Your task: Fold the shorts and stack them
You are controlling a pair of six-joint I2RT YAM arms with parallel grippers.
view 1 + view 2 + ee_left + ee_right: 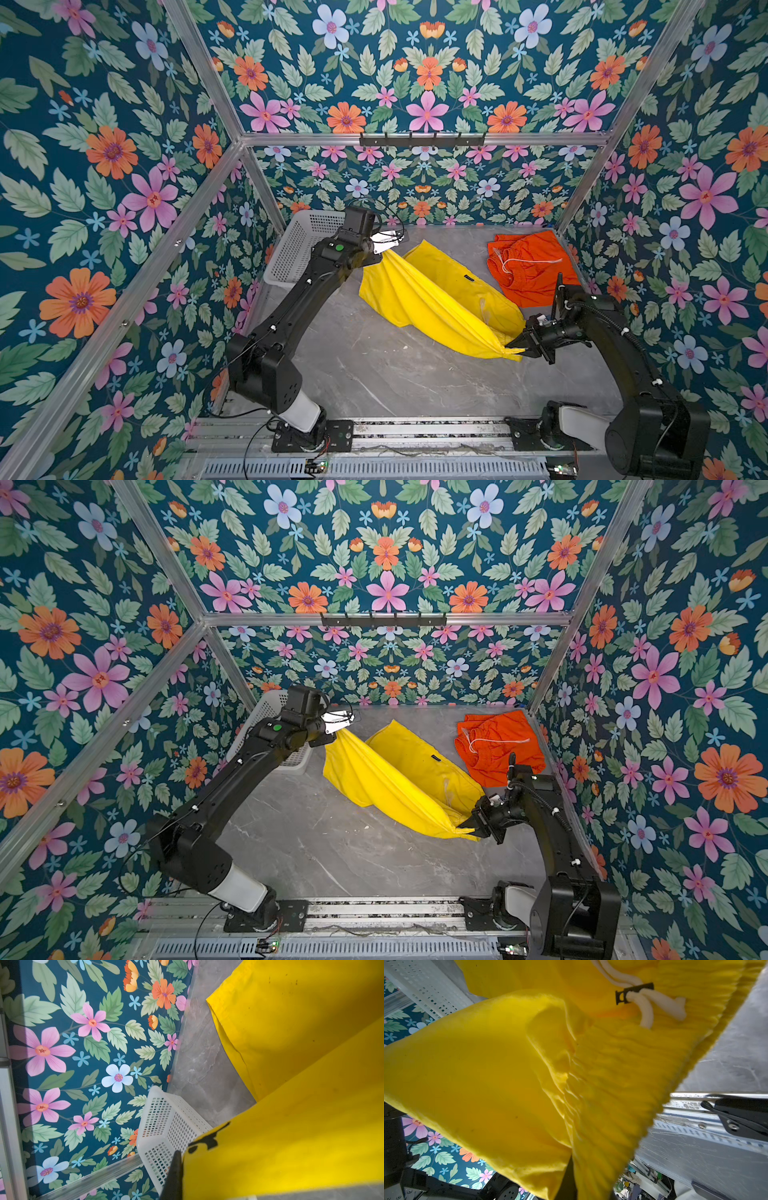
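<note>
Soft, light, sagging yellow shorts (432, 299), likely slippery. Clenched at both ends: left gripper (384, 249) far-left, right gripper (517, 347) near-right on waistband (623, 1084). Best taken by corners.

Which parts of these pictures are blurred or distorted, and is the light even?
In both top views: even light, sharp, but the wide lens splays the frame bars. Left wrist view: basket sharp, yellow shorts near the lens soft. Right wrist view: drawstring clear, fabric at the lower edge blurred.
</note>
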